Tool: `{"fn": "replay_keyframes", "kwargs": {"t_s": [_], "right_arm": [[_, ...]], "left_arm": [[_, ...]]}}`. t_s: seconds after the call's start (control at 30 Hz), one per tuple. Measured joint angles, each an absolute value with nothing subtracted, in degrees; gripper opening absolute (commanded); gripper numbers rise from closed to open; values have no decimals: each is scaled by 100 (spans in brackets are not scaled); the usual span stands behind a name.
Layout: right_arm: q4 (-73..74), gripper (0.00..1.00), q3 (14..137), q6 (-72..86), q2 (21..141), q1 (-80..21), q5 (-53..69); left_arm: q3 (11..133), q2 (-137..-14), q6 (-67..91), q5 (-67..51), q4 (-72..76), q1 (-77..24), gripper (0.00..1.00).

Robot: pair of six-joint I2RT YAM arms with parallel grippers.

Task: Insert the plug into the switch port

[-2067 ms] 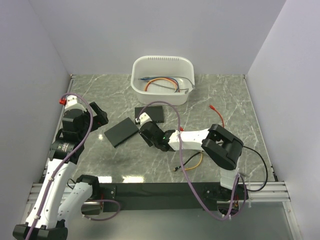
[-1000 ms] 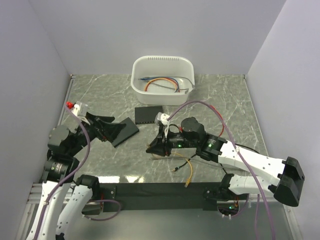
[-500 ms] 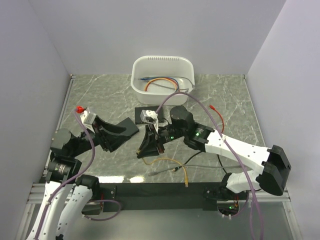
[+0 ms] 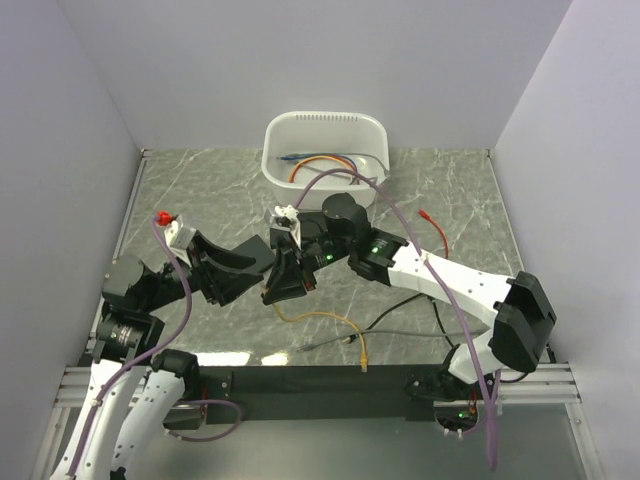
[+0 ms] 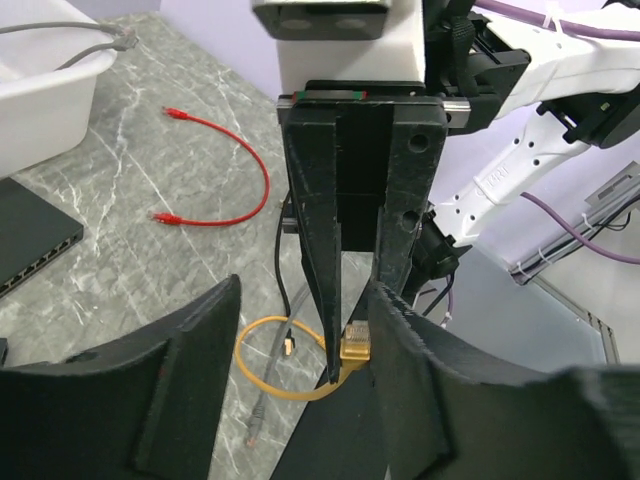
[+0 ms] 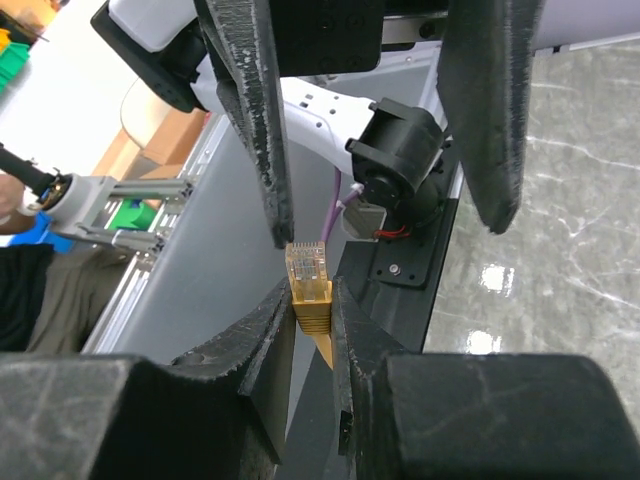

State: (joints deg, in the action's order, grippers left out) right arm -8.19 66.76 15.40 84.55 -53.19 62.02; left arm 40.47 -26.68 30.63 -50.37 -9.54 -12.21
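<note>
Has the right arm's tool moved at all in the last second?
Yes. The right tool, gripping the yellow plug, has shifted left: in the top view, from below the white tub's middle to below its left edge.

**Top view:** fixed, high, behind the arm bases. Faces down and forward over the table (image 4: 450,190) to the white tub (image 4: 272,150). Distant, with both arms in frame, the left cut off by the bottom edge.

**Left wrist view:** mounted on the left gripper (image 5: 300,290), whose own fingers frame the bottom. Faces the right gripper (image 5: 356,335) head-on, close (table and tub corner lie behind).

**Right wrist view:** looks out between its own fingers at the left gripper and the table's near edge. Very close.

**Shared:** both wrist views hold the yellow plug (image 6: 308,272) at centre, seen from opposite sides. The top view takes in both grippers together.
</note>
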Motion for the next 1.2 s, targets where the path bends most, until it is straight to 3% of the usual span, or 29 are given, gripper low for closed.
{"fn": "replay_keyframes", "kwargs": {"t_s": [0.3,0.67,0.87,1.2], "right_arm": [[-1020,0,6864,1772,8659,-5262,6300],[-1647,0,6866,2368,8906,-4952,6431],[-1959,0,6866,2613,8941,-4886,6438],[-2335,0,6864,2875,9015,-4888,6580]], "left_arm": [[4047,-2786,3063,-5030,-934,-1247,47],[4047,-2786,3052,-4969,-873,-1256,55],[4047,-2786,3041,-4967,-886,-1258,48],[4047,-2786,3035,-4921,-893,-1258,47]]}}
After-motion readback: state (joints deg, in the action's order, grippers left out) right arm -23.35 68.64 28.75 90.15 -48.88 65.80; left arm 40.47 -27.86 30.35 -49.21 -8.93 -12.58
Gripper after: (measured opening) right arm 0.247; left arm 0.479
